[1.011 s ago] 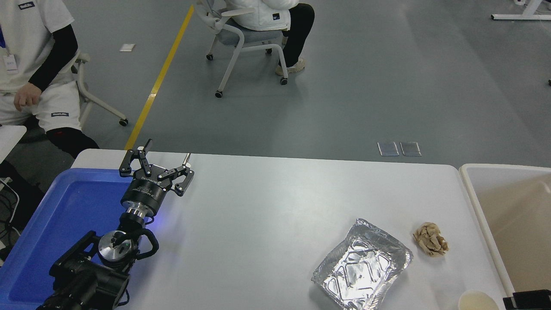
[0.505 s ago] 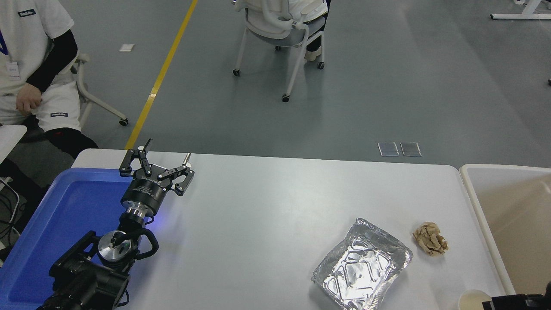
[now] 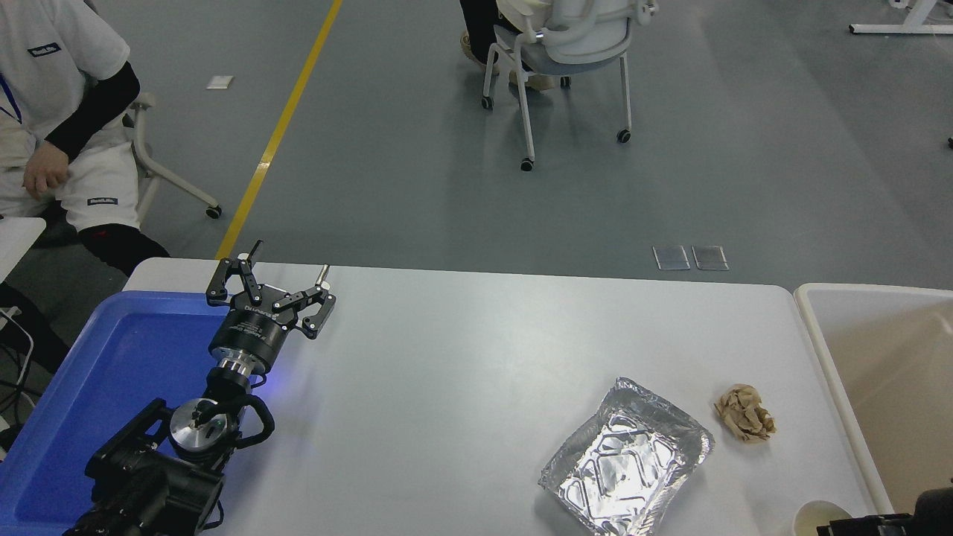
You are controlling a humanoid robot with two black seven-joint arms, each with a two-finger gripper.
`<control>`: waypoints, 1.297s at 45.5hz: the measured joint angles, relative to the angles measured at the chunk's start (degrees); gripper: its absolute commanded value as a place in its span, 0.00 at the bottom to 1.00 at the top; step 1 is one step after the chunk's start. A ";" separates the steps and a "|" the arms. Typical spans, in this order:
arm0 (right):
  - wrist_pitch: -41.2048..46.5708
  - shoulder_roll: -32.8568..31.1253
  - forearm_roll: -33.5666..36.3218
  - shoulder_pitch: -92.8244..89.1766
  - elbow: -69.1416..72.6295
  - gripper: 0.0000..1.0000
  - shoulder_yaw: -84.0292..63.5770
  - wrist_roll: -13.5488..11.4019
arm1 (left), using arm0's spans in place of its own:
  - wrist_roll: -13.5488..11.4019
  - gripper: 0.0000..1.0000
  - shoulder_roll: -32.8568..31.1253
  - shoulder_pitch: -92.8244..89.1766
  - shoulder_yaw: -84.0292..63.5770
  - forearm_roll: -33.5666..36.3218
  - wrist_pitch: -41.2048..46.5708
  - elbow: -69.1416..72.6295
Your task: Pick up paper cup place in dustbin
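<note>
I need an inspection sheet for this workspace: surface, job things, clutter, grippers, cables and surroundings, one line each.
Surface: white table, no spills seen.
Job things: paper cup at the near edge, cut by the frame; dustbin at the table's right end, its inside looks bare where visible.
Clutter: foil tray, brown paper ball, blue tray at the left.
Grippers: left gripper open, parked over the blue tray's far right corner; right gripper beside the cup, only a black edge shows, state unclear.
Cables: some off the table at the left edge.
Surroundings: seated person far left, wheeled chair on the grey floor, yellow floor line.
</note>
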 measured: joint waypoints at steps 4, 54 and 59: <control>-0.33 0.14 -0.09 -0.05 -0.16 0.00 0.06 0.59 | 0.00 0.99 0.00 0.00 0.00 0.00 0.00 0.00; 18.32 -10.47 -0.88 29.64 4.32 0.00 -0.19 12.59 | 0.00 0.99 0.01 0.00 0.00 -0.01 0.01 0.01; 24.55 -10.67 -1.02 37.77 4.56 0.00 -0.14 12.64 | 0.00 0.99 0.00 0.00 0.00 -0.01 0.01 0.00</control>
